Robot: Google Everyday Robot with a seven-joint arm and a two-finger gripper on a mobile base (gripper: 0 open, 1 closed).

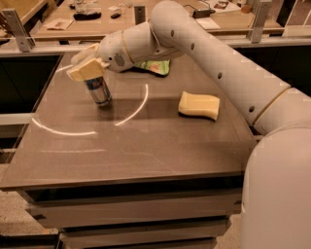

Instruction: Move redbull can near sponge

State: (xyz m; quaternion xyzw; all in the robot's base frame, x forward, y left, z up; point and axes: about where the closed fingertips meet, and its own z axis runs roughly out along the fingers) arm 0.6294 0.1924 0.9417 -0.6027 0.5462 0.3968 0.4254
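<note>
The redbull can, silver and blue, is in the left half of the dark table, slightly tilted, its base at or just above the surface. My gripper is shut on the can's top, with its pale fingers covering the upper part. The sponge, a pale yellow block, lies flat on the right half of the table, well to the right of the can.
A green snack bag lies at the back of the table, partly behind my arm. Another table with small clutter stands behind. The table's front edge is near the camera.
</note>
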